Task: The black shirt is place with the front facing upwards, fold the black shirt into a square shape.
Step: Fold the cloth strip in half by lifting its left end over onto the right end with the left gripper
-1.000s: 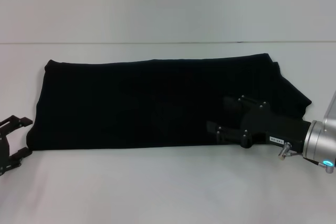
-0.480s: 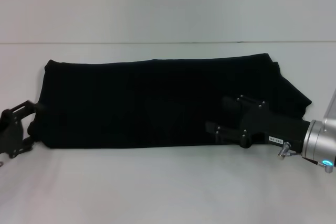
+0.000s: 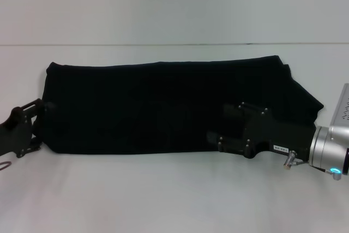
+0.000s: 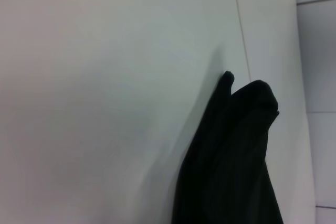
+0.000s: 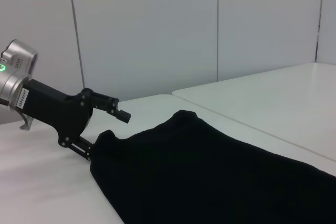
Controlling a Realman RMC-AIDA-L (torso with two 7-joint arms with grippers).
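The black shirt (image 3: 163,102) lies on the white table as a long band running left to right, plain black side up; no lettering shows. My left gripper (image 3: 39,125) is at the band's left end, open, one finger above the cloth edge and one low beside it. The right wrist view shows the same left gripper (image 5: 105,132) straddling a corner of the shirt (image 5: 220,171). My right gripper (image 3: 218,122) hovers open over the band's near right part, fingers pointing left. In the left wrist view only a raised end of the shirt (image 4: 236,156) appears.
The white table (image 3: 163,200) stretches bare in front of the shirt and behind it up to a seam line (image 3: 163,45). Grey wall panels (image 5: 157,24) stand beyond the table's far side.
My left gripper has moved right and up from the table's left margin to the shirt's left edge. My right gripper has slid a little left over the cloth.
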